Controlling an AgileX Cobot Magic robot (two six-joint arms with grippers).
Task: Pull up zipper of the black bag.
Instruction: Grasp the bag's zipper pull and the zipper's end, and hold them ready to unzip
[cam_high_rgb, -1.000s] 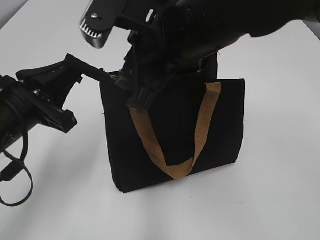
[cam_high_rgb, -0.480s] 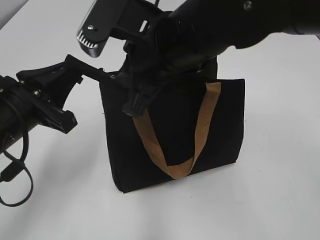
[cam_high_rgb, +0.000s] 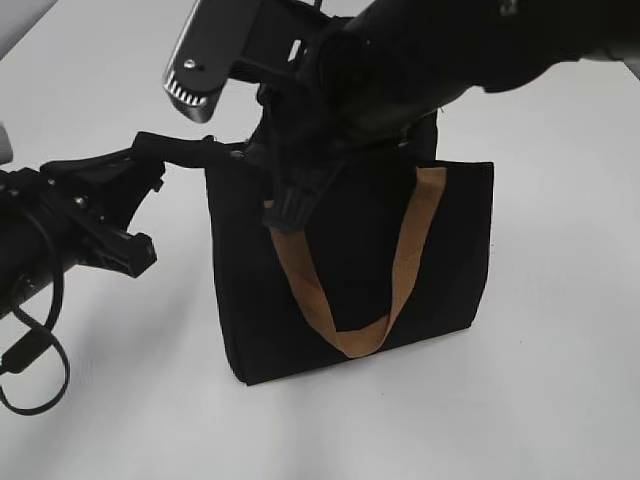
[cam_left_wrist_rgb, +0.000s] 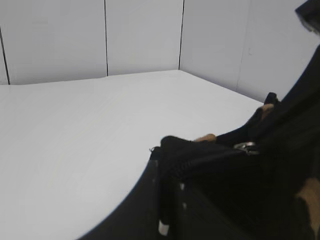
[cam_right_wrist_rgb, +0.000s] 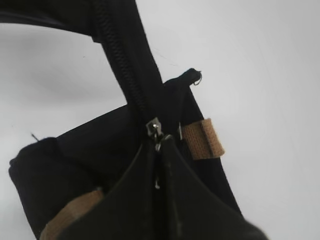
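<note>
Right gripper (cam_right_wrist_rgb: 159, 150): two dark fingers pressed together, clamped on the zipper (cam_right_wrist_rgb: 154, 128), whose small silvery pull tab shows just above the fingertips. A black zip line runs up from the tab toward the top of the right wrist view. In the exterior view this gripper (cam_high_rgb: 287, 205) hangs down from a bulky dark arm over the upper left part of the bag's top edge; the tab itself is hidden there.

Left gripper (cam_high_rgb: 190, 150): reaches in from the left, its fingers closed on the upper left corner of the black bag (cam_high_rgb: 360, 270), pinching a fold of fabric. In the left wrist view the black fingers (cam_left_wrist_rgb: 170, 165) fill the lower frame with bag cloth bunched at their tips.

Black bag: stands upright on the white table (cam_high_rgb: 540, 400), roughly mid-frame, its top edge drawn taut between the two grippers.

Tan strap (cam_high_rgb: 340, 300): hangs in a loop down the bag's front face, bottom of the loop near the lower edge. A short tan tab (cam_right_wrist_rgb: 202, 139) sits beside the zip line in the right wrist view.

Background: pale panelled wall (cam_left_wrist_rgb: 100, 40) beyond the table.
</note>
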